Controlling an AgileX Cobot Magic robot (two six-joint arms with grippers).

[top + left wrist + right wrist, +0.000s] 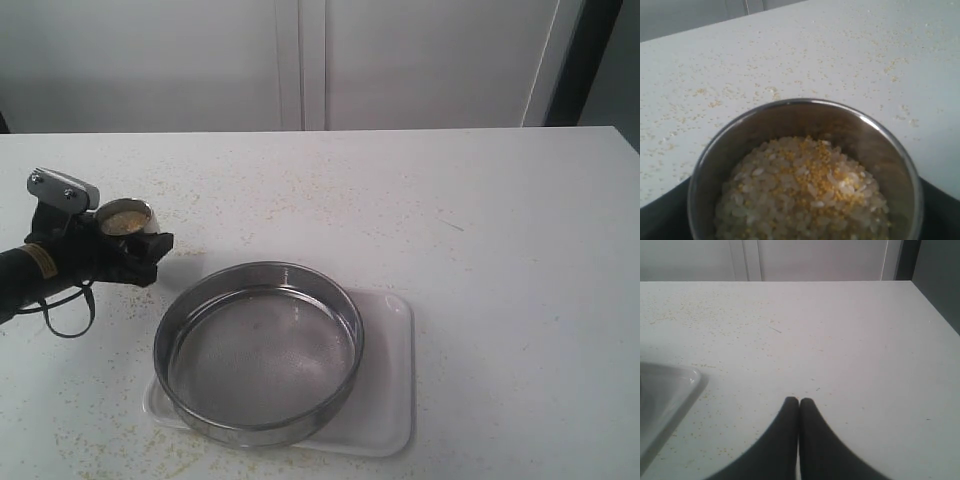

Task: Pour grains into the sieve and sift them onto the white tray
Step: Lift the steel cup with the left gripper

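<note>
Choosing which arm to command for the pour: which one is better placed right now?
Left. The left gripper holds the steel cup of grains right beside the sieve on the white tray. The right gripper is shut and empty, well above the table, off to the right of the tray.

Ext cam high over table (480,220); L wrist close over cup (790,120); R wrist well above table, shares white tray (665,385) w/ ext.
</note>
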